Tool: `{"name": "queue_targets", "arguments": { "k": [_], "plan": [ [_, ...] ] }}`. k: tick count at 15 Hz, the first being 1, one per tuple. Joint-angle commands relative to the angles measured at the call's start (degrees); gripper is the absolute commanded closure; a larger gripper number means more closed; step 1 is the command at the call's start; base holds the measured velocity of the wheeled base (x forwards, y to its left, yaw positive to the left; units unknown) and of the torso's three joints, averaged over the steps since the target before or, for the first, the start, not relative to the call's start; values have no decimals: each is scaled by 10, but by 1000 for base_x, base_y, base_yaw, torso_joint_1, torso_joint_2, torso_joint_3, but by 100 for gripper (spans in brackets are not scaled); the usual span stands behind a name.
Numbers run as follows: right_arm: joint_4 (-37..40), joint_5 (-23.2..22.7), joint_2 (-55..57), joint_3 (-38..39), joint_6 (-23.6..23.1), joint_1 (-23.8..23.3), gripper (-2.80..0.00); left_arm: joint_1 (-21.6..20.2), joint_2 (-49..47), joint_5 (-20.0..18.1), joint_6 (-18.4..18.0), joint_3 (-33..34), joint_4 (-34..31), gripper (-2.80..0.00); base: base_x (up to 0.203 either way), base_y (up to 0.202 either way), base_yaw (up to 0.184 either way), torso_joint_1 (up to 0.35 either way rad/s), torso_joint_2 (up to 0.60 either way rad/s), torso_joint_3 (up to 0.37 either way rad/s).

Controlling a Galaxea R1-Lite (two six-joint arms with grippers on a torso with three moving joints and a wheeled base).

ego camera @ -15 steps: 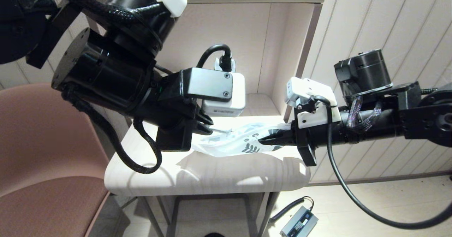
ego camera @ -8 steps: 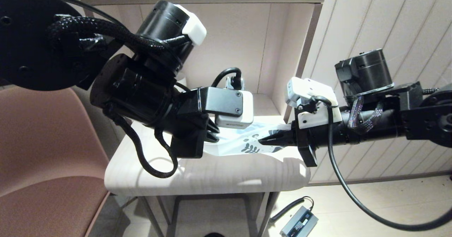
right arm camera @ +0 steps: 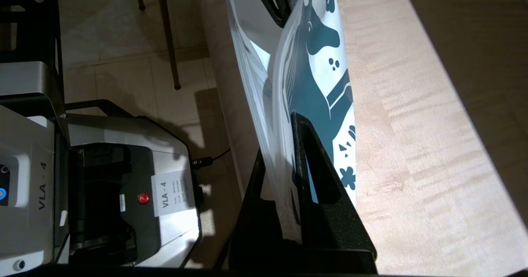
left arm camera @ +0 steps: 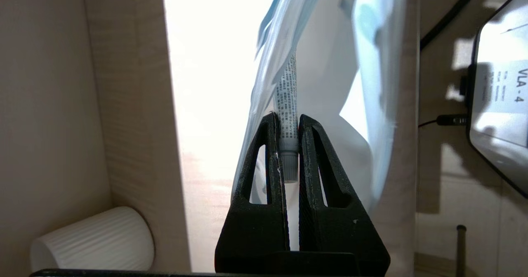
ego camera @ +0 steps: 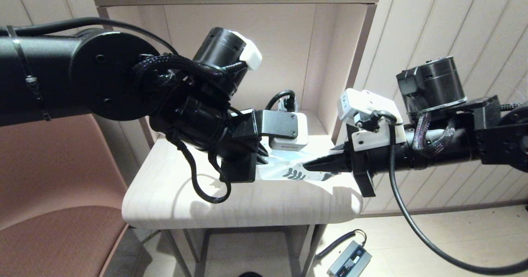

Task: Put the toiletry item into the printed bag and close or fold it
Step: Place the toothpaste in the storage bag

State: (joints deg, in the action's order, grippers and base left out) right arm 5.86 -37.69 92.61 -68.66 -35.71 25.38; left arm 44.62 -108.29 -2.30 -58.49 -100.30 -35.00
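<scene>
Tabletop [ego camera: 247, 202]: pale wood, carries the work; both arms meet above its middle.
Printed bag [ego camera: 288, 171]: held up off the tabletop between the two grippers, its leaf-printed end toward the right arm.
Right gripper [ego camera: 307, 167]: fingers clamped on the printed end of the bag, film pinched flat between them.
Left gripper [left arm camera: 288, 122]: fingers clamped on the toiletry item [left arm camera: 288, 103] near its cap, the tube's far end reaching in between the bag's layers.
Risk, snagging: the tube could catch on a fold of film and push the bag instead of entering; the mouth looks narrow and slack.
Risk, slip: the thin film could pull out of the right fingers if the left arm drives forward hard.
Risk, early release: if let go shallow, the tube would likely fall out onto the tabletop.
View difference, left wrist: shows tube, cap and bag layers, plus a white ribbed mug [left arm camera: 93, 240]; the head view hides the tube behind the left gripper.
View difference, right wrist: shows the pinch on the print plainly.
</scene>
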Motion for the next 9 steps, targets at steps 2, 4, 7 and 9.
{"name": "queue_targets", "arguments": {
  "k": [2,4,7,9],
  "plan": [
    [0,-10,-7,-1,4,-1,0,-4,-10,-18,7,-3,-9,0,0,0,0,0,0,0],
    [0,-9,-8,0,4,-2,0,-4,-10,-19,18,-7,-7,0,0,0,0,0,0,0],
    [0,-9,-6,1,4,-1,0,-4,-9,-28,22,-9,-6,-280,0,0,0,0,0,0],
    [0,-9,-5,1,4,-1,0,-4,-6,-38,27,-9,-4,-280,0,0,0,0,0,0]
  ]
}}
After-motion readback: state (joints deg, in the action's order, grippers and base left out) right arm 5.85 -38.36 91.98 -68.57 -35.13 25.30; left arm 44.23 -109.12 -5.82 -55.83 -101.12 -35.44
